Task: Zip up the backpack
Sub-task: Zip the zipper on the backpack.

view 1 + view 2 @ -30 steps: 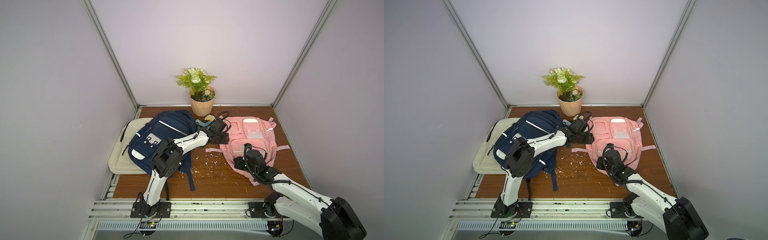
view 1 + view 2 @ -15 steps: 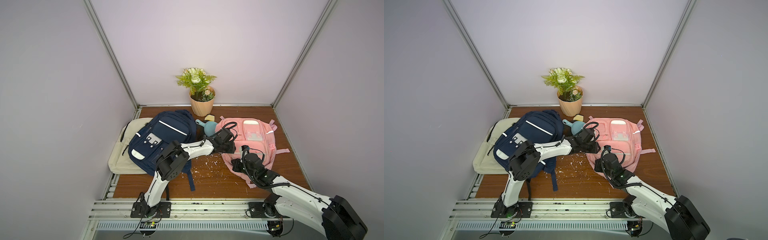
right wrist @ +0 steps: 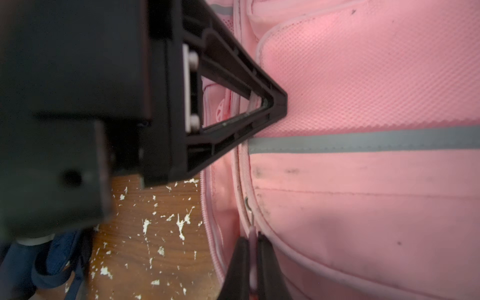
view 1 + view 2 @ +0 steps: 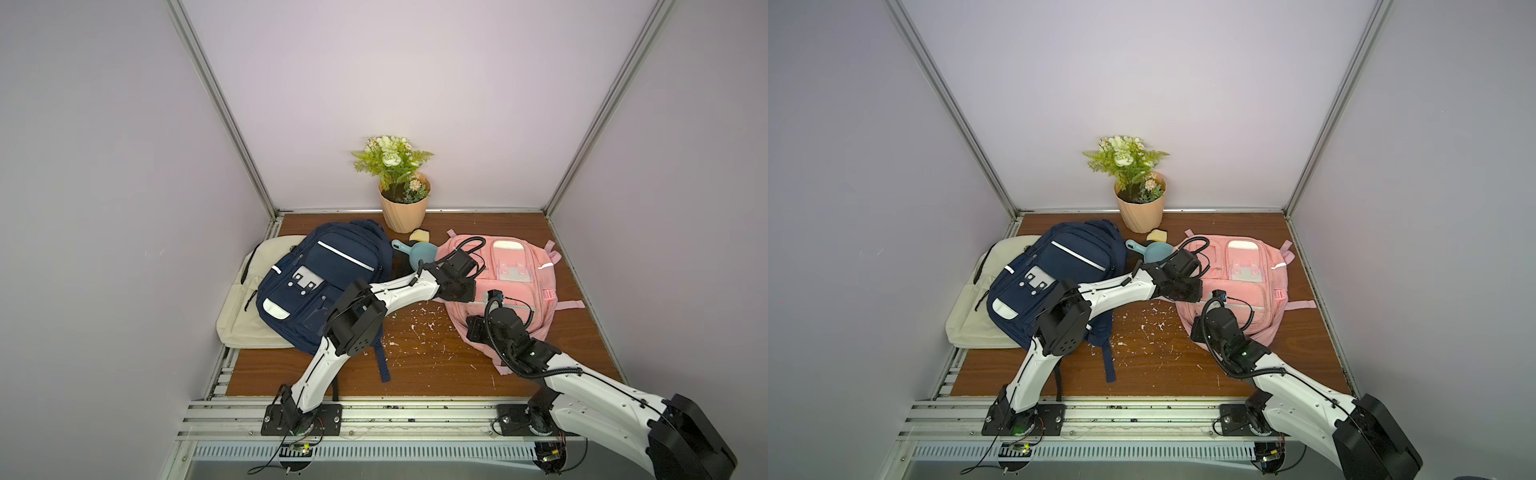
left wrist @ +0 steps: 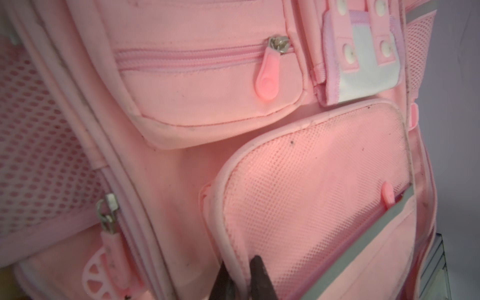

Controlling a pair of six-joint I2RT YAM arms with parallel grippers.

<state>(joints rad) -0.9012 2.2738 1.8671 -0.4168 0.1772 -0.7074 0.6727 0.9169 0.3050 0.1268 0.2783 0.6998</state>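
pink backpack [image 4: 524, 291], l gripper [image 5: 240, 270] clamped on mesh pocket rim [image 5: 324, 118], r gripper [image 3: 252, 241] pinching zip pull [image 3: 252, 232]

Between the jaws of the right gripper [image 3: 252, 242] no gap is seen, the zipper pull [image 3: 251, 233] being pinched there; just ahead of those jaws, along the seam, the way is blocked by the left gripper [image 3: 276, 104], clamped on the pocket piping [image 5: 222, 231]; beside both pairs of jaws, off the pink backpack [image 4: 540, 291], bare table [image 4: 419, 345] is found open; beyond it the navy backpack [image 4: 320, 282] is met.
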